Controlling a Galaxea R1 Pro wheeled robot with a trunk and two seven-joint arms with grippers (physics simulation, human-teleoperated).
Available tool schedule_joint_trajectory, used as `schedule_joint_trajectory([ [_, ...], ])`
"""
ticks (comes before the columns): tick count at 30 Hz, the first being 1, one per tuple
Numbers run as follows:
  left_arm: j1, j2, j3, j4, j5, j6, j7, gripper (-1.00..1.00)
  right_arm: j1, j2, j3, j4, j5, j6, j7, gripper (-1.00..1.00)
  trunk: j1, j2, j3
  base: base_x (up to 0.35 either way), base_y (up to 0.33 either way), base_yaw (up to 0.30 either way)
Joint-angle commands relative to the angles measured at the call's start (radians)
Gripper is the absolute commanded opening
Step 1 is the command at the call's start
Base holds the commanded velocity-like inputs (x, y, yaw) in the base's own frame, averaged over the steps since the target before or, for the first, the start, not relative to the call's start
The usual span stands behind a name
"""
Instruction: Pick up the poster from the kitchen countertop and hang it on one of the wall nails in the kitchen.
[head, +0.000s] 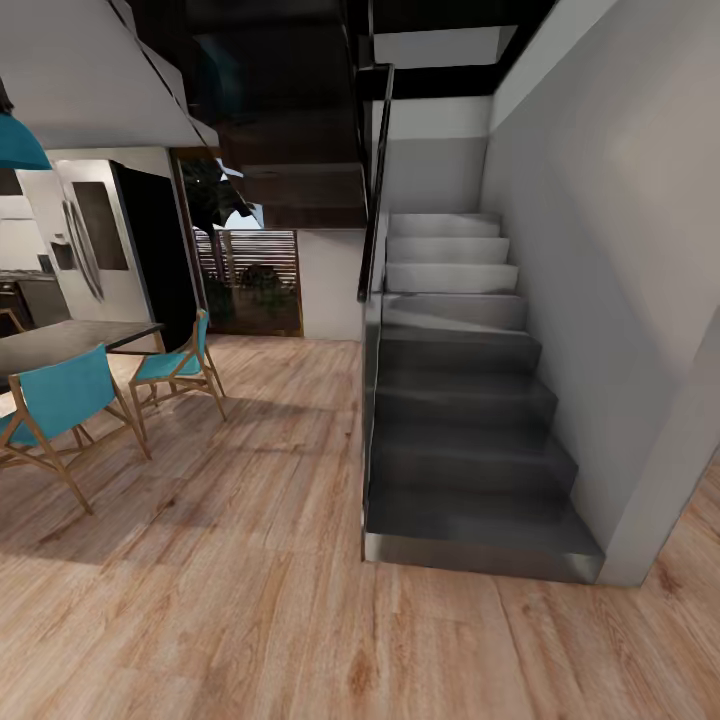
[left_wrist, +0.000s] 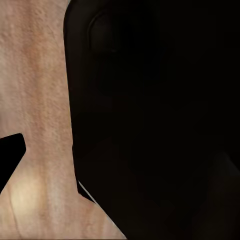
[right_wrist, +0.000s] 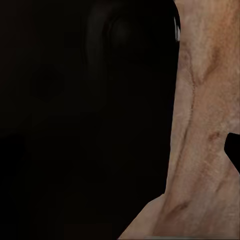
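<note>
The poster and the wall nail are out of view. At the far left of the head view, a sliver of the kitchen (head: 22, 285) shows beside a steel fridge (head: 85, 235), small, but with a countertop to make out. In the left wrist view, one black finger (left_wrist: 10, 157) of my left gripper pokes in over wood floor, next to a dark part of my own body (left_wrist: 155, 120). The right wrist view likewise has a single black fingertip (right_wrist: 234, 150) over the floor beside my dark body (right_wrist: 85, 120). Neither wrist view lets me judge how the jaws stand.
A grey staircase (head: 460, 400) with a glass side panel and black handrail (head: 375, 170) rises straight ahead between pale walls. A dark dining table (head: 70, 340) with two teal chairs (head: 60, 405) (head: 180, 365) stands left. Wood floor (head: 250, 580) spreads in front. A doorway (head: 250, 270) lies behind.
</note>
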Motion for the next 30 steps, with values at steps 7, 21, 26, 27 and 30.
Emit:
schedule_joint_trajectory([
  [7, 0.034, -0.033, 0.001, -0.039, 0.001, -0.003, -0.001, 1.0, -0.04, -0.006, -0.001, -0.011, 0.002, 0.0, 0.001, 1.0, 0.0, 0.0, 0.0, 0.0, 0.0, 0.0],
  [21, 0.034, -0.033, 0.001, -0.044, 0.001, -0.003, -0.001, 1.0, -0.05, -0.006, -0.001, -0.011, 0.002, 0.0, 0.001, 1.0, 0.0, 0.0, 0.0, 0.0, 0.0, 0.0],
  [26, 0.038, -0.036, 0.004, -0.058, 0.0, -0.014, -0.001, 1.0, -0.066, -0.023, -0.004, -0.028, -0.003, -0.015, -0.002, 1.0, 0.0, 0.0, 0.0, 0.0, 0.0, 0.0],
  [27, 0.04, -0.037, 0.005, -0.063, 0.0, -0.019, 0.0, 1.0, -0.071, -0.029, -0.005, -0.034, -0.006, -0.021, -0.003, 1.0, 0.0, 0.0, 0.0, 0.0, 0.0, 0.0],
  [30, 0.042, -0.039, 0.005, -0.08, -0.001, -0.023, 0.0, 1.0, -0.089, -0.046, -0.006, -0.051, -0.008, -0.037, -0.004, 1.0, 0.0, 0.0, 0.0, 0.0, 0.0, 0.0],
])
